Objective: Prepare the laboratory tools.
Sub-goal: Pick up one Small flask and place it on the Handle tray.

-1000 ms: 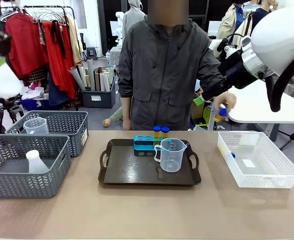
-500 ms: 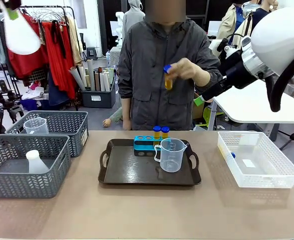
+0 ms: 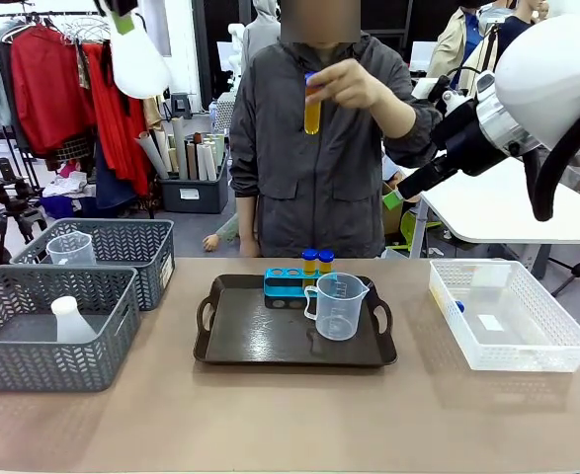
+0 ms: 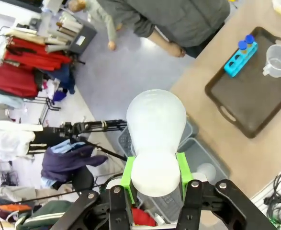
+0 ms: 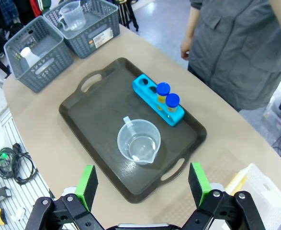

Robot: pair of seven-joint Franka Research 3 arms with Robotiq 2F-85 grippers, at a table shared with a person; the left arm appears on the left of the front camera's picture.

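Flask (image 4: 155, 129) is hanging high in the air, left gripper (image 4: 155, 173) pinching its neck. Right gripper (image 5: 142, 184) is hovering wide open over the tray (image 5: 90, 127) while the person's hand (image 3: 354, 87) is holding up a tube (image 3: 312, 109).

Beige worktop (image 3: 290, 425), matte, evenly lit. Behind it, grey-blue floor (image 3: 186, 237). Far left: clothes rack (image 3: 77, 18) hung with red garments (image 3: 42, 84), black tripod (image 3: 15, 196) standing below. Grey bin (image 3: 196, 193) full of rolled sheets near a white pillar (image 3: 183, 49). White table (image 3: 507, 212) far right. Loose cables (image 5: 13, 165) lie off the worktop's edge. Bright indoor light, soft shadows.
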